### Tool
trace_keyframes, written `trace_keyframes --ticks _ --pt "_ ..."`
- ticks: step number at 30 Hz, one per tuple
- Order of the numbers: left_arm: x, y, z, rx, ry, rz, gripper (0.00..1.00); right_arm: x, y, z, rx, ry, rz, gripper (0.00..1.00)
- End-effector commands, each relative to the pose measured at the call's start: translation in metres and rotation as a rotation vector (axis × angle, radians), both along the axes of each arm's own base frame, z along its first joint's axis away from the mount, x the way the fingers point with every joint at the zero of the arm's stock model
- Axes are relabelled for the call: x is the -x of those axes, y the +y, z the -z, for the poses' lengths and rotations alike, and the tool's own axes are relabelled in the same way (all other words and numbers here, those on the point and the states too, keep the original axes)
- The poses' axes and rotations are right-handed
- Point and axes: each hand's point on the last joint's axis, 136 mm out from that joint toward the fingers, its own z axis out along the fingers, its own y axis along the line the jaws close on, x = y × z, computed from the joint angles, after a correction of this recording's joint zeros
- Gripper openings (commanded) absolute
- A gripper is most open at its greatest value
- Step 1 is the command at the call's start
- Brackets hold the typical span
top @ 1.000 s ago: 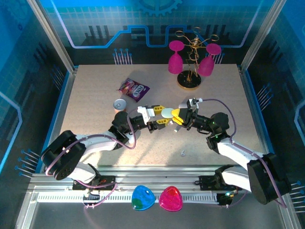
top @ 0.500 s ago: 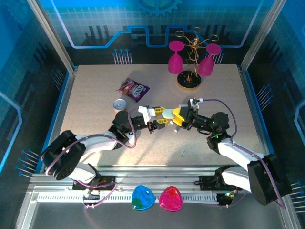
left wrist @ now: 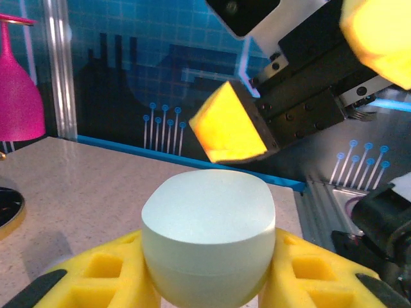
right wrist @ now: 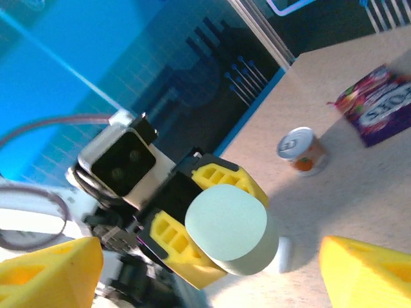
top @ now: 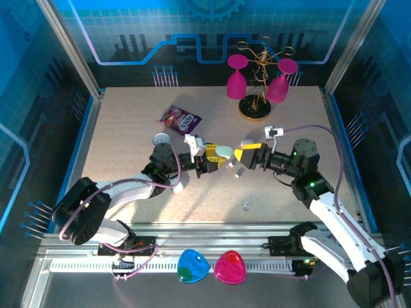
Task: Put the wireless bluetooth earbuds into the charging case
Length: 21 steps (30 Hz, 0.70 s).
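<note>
While the left gripper (top: 218,158) pinches a pale mint charging case (left wrist: 209,231) between its yellow pads above the middle of the tabletop (top: 128,160), the right gripper (top: 244,157) faces it from close by with its fingers spread wide and nothing between them. One tiny white earbud (top: 246,206) lies on the tabletop toward the near edge, well apart from both grippers. Another small white piece (top: 237,172) shows just beside the right gripper's tips, too small to identify.
</note>
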Motion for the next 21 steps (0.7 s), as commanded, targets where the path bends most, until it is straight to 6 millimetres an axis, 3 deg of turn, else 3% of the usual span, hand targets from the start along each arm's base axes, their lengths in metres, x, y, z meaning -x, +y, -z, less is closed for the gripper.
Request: trace_keyframes --ticks 1,10,21 --pt "0.014 0.0 -0.025 0.04 -0.015 0.08 0.25 0.007 -0.003 0.018 0.254 -0.155 -0.004 0.88" --pt "0.024 0.0 -0.032 0.051 -0.05 0.129 0.24 0.005 0.013 0.025 0.341 -0.197 -0.037 0.89" --pt "0.036 -0.001 -0.036 0.065 -0.064 0.192 0.25 -0.007 0.003 0.025 0.385 -0.189 0.053 0.88"
